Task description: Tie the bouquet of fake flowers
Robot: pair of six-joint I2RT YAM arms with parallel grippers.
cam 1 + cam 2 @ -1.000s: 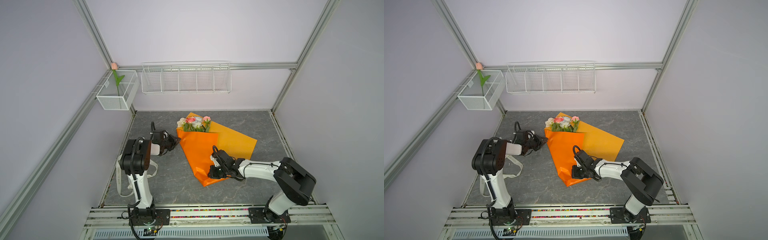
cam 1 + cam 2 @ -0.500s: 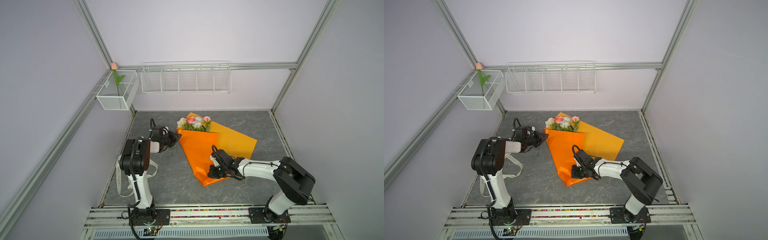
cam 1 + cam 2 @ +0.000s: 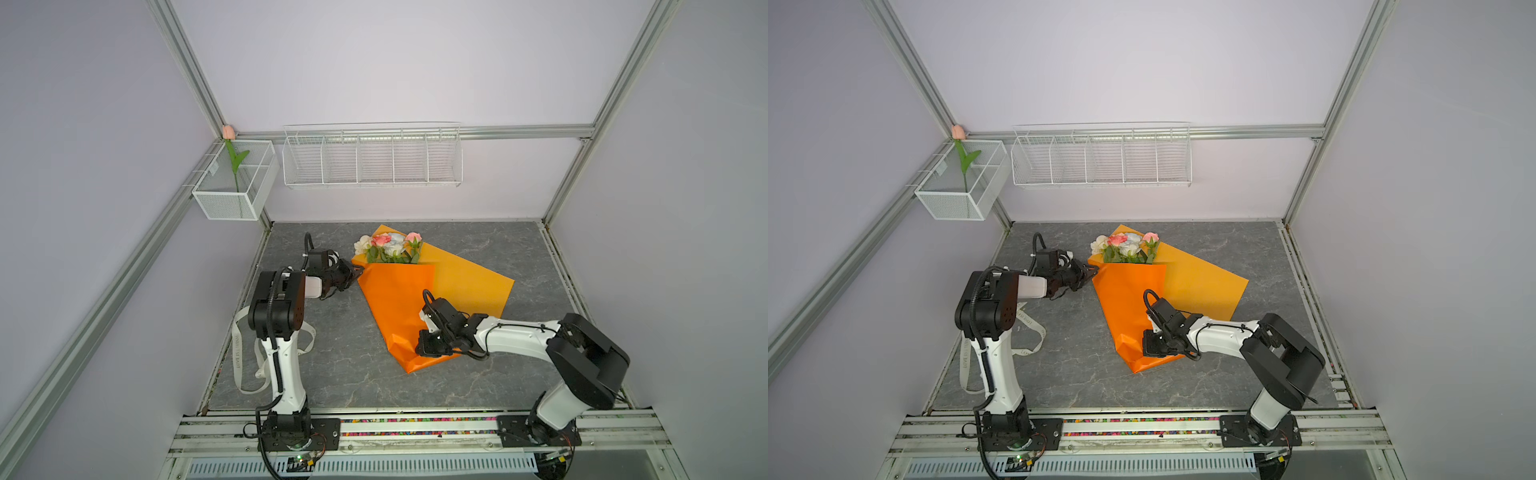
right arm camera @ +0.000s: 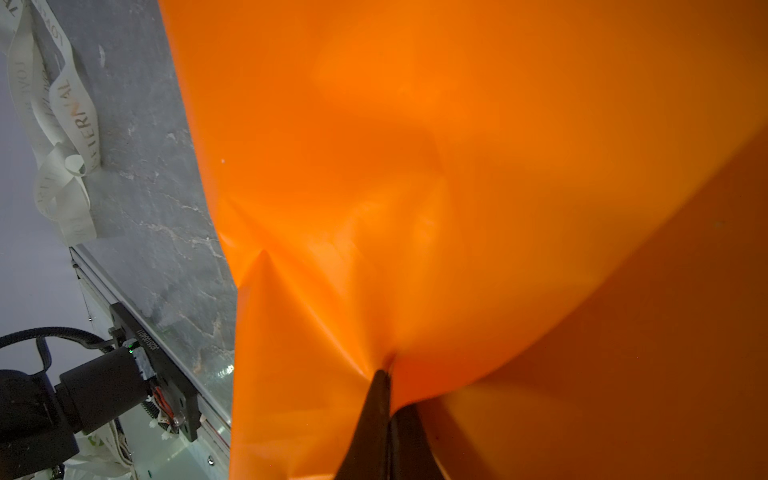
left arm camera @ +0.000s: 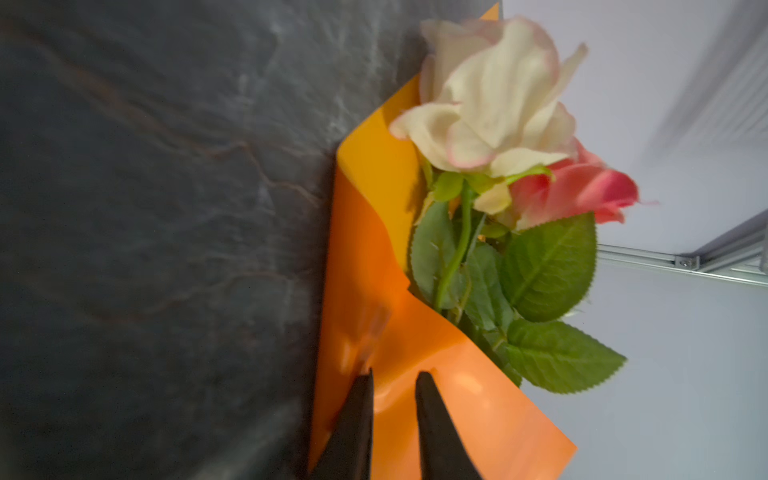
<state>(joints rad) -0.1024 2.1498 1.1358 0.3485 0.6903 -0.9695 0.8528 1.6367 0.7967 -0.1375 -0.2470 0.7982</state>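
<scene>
table [image 3: 332, 374]: grey marbled top; both arms reach low over it.
bouquet of fake flowers [image 3: 388, 248]: lies on the table, back of centre, with the heads toward the rear wall. Cream, pink and pale blue blooms sit above green leaves.
stems: hidden inside the wrap.
orange wrapping paper [image 3: 397, 303]: a rough cone around the bouquet, narrow end toward the front rail. The left flap is folded over the stems; the right part lies flat on the table.
left gripper [image 3: 358, 272]: at the wrap's upper left corner, just beside the cream rose [image 5: 490, 95], and turned on its side.
left jaws: a little apart. In the left wrist view the orange paper shows in the gap between the two black fingers [image 5: 357, 415]. I cannot tell whether they press on the sheet.
right gripper [image 3: 428, 345]: on the narrow end of the cone, near its front tip.
right jaws: pressed together, pinching the orange wrapping paper. In the right wrist view creases fan out from the pinch point [image 4: 388, 374].
ribbon [image 3: 236, 353]: white, printed with lettering. It lies in loose loops on the table's left edge by the left arm, well apart from the bouquet.
mesh basket [image 3: 232, 203]: white, hung on the left wall rail above the table.
tulip [image 3: 227, 133]: single pink bloom with one green leaf, standing upright in the mesh basket.
wire rack [image 3: 372, 160]: white, divided into compartments, fixed to the rear wall.
</scene>
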